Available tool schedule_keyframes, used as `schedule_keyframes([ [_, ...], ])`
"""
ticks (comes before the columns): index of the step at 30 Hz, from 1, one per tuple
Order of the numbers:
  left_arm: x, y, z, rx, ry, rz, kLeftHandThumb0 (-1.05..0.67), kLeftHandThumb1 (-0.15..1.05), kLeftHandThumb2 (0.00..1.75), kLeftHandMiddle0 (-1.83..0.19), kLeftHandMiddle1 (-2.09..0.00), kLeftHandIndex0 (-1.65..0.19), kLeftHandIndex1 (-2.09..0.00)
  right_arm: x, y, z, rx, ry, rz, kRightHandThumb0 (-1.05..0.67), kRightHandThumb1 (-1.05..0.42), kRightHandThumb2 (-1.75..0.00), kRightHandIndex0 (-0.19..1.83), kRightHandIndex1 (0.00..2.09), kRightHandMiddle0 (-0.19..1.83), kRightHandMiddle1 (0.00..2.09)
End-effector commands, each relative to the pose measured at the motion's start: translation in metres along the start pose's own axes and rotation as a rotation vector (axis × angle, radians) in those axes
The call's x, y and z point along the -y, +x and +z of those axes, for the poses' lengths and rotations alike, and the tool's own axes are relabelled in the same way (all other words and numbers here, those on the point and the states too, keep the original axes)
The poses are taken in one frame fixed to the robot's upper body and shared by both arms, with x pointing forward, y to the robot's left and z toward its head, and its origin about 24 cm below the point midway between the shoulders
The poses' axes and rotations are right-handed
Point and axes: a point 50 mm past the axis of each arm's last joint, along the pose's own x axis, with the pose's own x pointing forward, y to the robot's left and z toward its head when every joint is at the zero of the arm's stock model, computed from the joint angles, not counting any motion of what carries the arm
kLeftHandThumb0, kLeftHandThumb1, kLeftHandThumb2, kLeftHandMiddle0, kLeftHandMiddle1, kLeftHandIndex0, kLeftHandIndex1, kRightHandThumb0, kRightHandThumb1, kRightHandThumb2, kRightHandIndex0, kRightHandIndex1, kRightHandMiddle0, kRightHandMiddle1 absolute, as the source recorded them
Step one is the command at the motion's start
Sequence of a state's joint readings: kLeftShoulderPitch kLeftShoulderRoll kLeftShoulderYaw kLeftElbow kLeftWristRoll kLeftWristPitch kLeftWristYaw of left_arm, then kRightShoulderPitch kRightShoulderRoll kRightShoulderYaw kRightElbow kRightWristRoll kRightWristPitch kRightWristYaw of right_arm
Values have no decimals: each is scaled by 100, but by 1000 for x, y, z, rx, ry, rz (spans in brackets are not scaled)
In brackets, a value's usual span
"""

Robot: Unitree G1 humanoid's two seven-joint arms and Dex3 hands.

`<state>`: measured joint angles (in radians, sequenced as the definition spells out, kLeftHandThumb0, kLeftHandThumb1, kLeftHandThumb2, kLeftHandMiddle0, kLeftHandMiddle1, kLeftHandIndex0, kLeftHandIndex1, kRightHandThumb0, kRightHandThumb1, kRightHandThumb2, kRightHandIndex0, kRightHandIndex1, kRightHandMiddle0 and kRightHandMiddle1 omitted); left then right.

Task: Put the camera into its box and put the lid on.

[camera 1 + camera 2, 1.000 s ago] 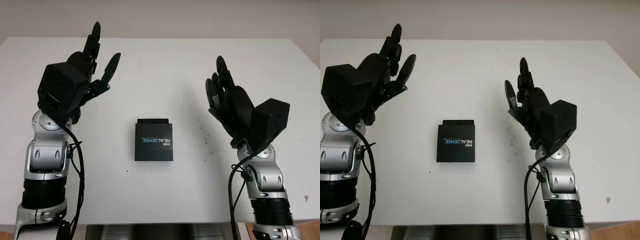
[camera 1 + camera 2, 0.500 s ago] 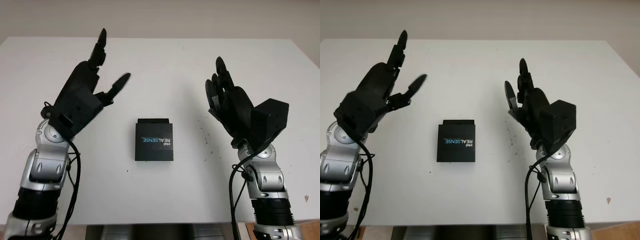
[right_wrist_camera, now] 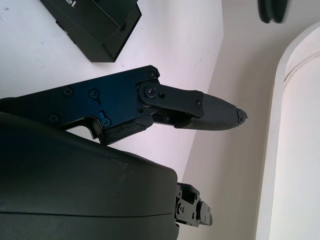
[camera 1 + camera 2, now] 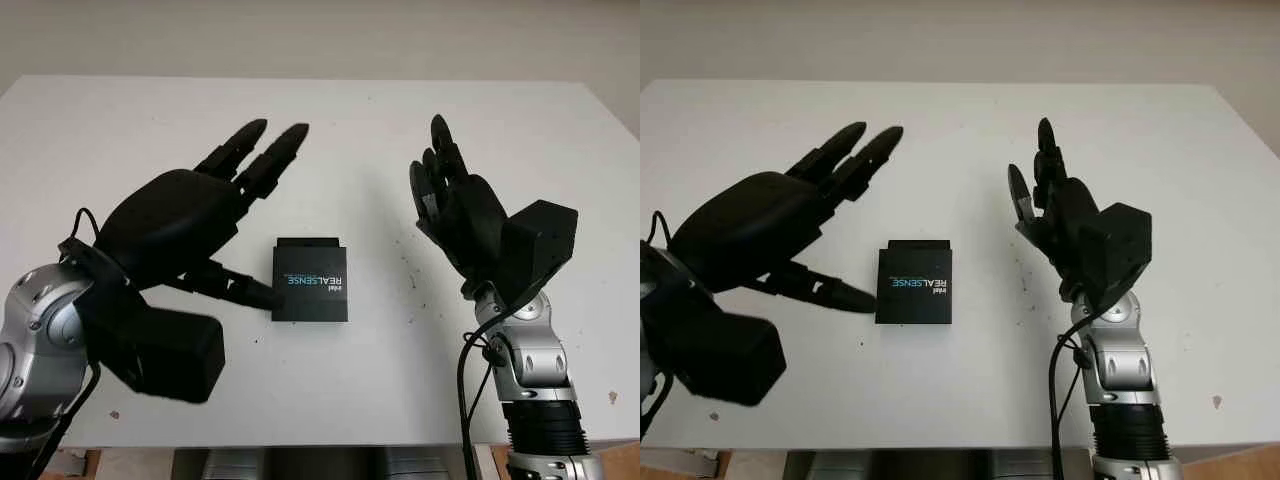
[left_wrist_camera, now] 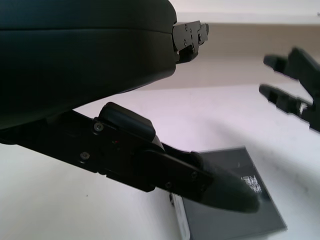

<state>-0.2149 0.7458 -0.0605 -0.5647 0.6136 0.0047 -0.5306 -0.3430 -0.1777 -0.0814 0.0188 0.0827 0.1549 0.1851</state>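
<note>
- Box (image 4: pixel 309 281): black, lid on, lay at frame centre on the white table (image 4: pixel 330 130).
- Left hand (image 4: pixel 190 225): open, empty, just left of the box; nearer.
- Right hand (image 4: pixel 455 205): open, raised well right.

A white bench (image 4: pixel 330 120) is seen from above, its far edge set against a plain pale wall (image 4: pixel 320 35). Small dark specks (image 4: pixel 409 270) are scattered across the surface right of centre, and a single brownish mark (image 4: pixel 612 397) is visible near the front right corner. At the near edge, a grey metal strip (image 4: pixel 330 463) is glimpsed below the benchtop, with a wood-coloured floor (image 4: pixel 625 460) at the lower right.
</note>
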Motion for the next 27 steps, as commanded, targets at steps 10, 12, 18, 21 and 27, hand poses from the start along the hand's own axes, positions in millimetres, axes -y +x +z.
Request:
schedule_keyframes([
  [10, 27, -4, 16, -52, 218, 103, -86, 97, 6, -7, -14, 3, -9, -4, 0, 4, 21, 12, -2, -74, -105, -55, -19, 0, -19, 0],
  [12, 31, -3, 17, -70, 225, 94, -87, 100, 7, -2, -12, 5, -8, -5, 0, 4, 23, 11, 1, -75, -105, -54, -19, 0, -19, 0],
  [18, 44, 2, 22, -123, 202, 66, -91, 99, 5, 7, -6, 14, -3, -5, 1, 3, 20, 14, -7, -75, -105, -54, -19, 0, -19, 0],
  [21, 51, 5, 25, -153, 165, 64, -93, 99, 5, 5, -7, 17, -2, -5, 0, 4, 20, 17, -7, -75, -105, -53, -19, 0, -19, 0],
  [27, 62, 9, 32, -182, 135, 29, -101, 103, 6, 2, -7, 17, -2, -4, -1, 5, 19, 12, -7, -76, -105, -52, -19, 0, -19, 0],
])
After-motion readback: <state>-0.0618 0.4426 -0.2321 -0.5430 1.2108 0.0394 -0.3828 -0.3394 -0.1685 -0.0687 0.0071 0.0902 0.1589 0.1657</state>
